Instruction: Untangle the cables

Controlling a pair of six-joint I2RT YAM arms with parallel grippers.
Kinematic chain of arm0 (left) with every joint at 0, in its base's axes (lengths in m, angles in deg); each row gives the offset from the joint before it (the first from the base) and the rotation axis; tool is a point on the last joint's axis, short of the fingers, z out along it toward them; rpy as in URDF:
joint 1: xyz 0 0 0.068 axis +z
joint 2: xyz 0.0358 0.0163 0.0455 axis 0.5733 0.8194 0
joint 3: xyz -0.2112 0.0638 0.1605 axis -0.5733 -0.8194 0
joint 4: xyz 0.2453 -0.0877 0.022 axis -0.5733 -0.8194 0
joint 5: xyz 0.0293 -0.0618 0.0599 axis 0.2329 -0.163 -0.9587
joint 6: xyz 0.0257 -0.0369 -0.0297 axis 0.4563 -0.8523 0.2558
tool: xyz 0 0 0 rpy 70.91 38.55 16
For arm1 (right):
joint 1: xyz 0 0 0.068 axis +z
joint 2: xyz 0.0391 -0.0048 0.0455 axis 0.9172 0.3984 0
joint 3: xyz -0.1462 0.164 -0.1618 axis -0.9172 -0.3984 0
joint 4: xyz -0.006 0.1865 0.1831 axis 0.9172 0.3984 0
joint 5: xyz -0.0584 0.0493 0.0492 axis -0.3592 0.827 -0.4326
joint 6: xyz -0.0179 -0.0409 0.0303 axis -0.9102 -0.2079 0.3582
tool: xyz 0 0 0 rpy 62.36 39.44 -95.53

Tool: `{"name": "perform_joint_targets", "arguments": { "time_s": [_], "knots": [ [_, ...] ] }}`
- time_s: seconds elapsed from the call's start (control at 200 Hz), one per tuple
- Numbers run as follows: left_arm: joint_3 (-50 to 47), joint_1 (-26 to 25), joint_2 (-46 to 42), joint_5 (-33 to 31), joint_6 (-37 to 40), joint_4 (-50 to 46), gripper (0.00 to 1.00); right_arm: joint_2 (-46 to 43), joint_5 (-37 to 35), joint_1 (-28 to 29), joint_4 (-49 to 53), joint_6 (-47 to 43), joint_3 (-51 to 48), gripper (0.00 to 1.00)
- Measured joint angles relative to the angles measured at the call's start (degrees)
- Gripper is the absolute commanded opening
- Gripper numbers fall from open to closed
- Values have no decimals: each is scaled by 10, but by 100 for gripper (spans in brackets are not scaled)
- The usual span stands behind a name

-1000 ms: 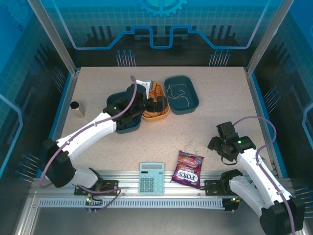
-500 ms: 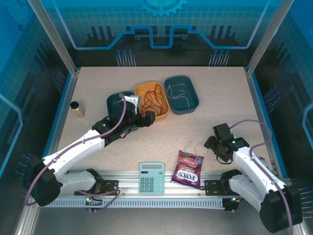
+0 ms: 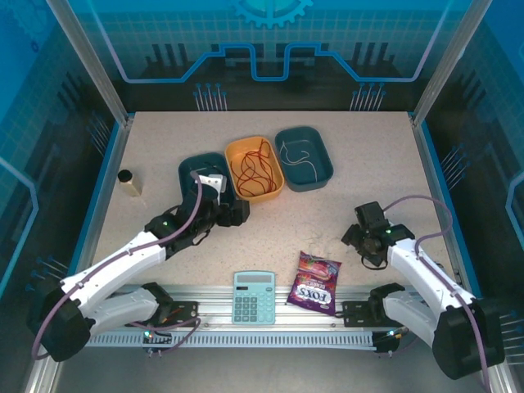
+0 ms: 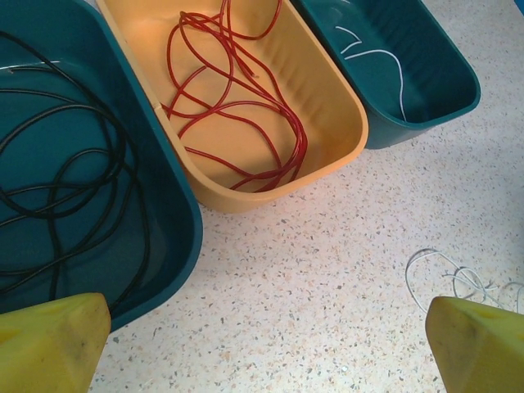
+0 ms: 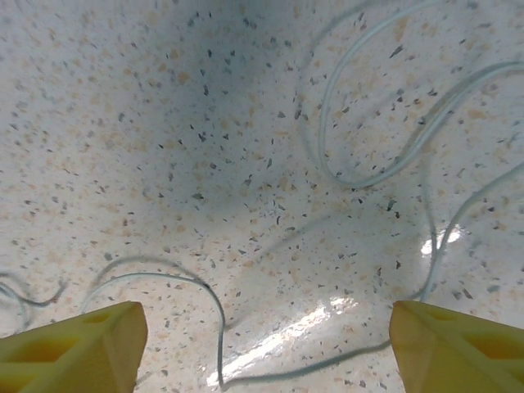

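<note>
From above, my left fingers (image 3: 239,211) sit just near of the left tray (image 3: 187,169), and my right fingers (image 3: 359,236) are at the right. Left wrist: fingers spread, empty; the black cable (image 4: 65,188) lies in the left tray, the red cable (image 4: 246,123) in the middle tray (image 4: 327,98). Right wrist: fingers spread over the white cable (image 5: 368,176) on the tabletop (image 5: 164,123).

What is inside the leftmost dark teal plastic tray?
A thin black cable, loosely looped. The teal tray has its near corner hidden by the left pincer's yellow finger.

Speckled beige tabletop (image 3: 368,164); blue printed wall panels (image 3: 270,41); aluminium frame posts (image 3: 86,57); slotted rail (image 3: 262,337) at near edge.
</note>
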Motion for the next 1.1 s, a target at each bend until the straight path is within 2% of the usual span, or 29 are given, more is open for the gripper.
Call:
{"name": "perform_joint_targets", "arguments": {
  "time_s": [0.18,0.355,0.59,0.71,0.921,1.101],
  "knots": [
    [0,0,-2,-4,0,-2,99,-40,-25,0,59,15,26,96],
    [0,0,1,-4,4,-2,99,-47,-26,0,74,43,3,97],
    [0,0,6,-10,12,-7,99,-8,-4,0,26,68,-29,96],
    [-1,0,6,-15,16,-7,99,25,3,-1,-8,71,-29,83],
    [-4,0,6,-21,16,-7,99,36,10,-3,-53,63,-29,38],
    [-8,0,6,-26,17,-11,99,-3,9,-4,-71,46,-30,20]
  ]
}}
